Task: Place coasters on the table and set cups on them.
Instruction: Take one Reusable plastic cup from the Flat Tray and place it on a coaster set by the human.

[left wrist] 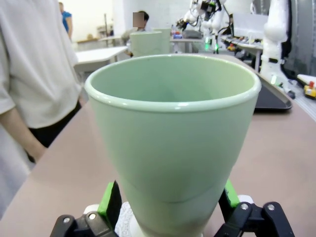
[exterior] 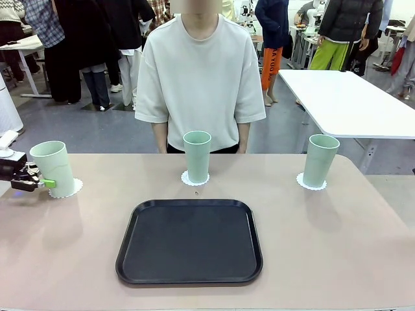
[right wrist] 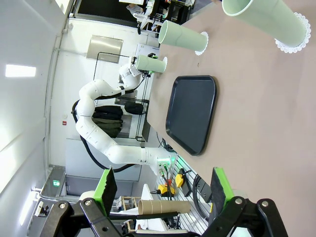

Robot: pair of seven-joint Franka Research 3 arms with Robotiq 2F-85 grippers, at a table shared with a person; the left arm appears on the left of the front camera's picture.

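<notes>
Three mint-green cups stand upright on the table (exterior: 337,259), each on a white lacy coaster. The left cup (exterior: 53,168) sits on its coaster (exterior: 71,188), and my left gripper (exterior: 37,182) reaches to its lower part from the left. In the left wrist view this cup (left wrist: 173,138) stands between the green pads (left wrist: 109,201), with my left gripper (left wrist: 168,197) open around it and the coaster (left wrist: 126,219) under it. The middle cup (exterior: 196,155) and right cup (exterior: 320,160) stand free on their coasters (exterior: 194,179) (exterior: 310,183). My right gripper (right wrist: 163,190) hangs open and empty, well above the table.
A black rounded tray (exterior: 189,241) lies empty at the near middle of the table. A person in a pale shirt (exterior: 200,78) stands at the far edge behind the middle cup. A white table (exterior: 350,103) stands at the back right.
</notes>
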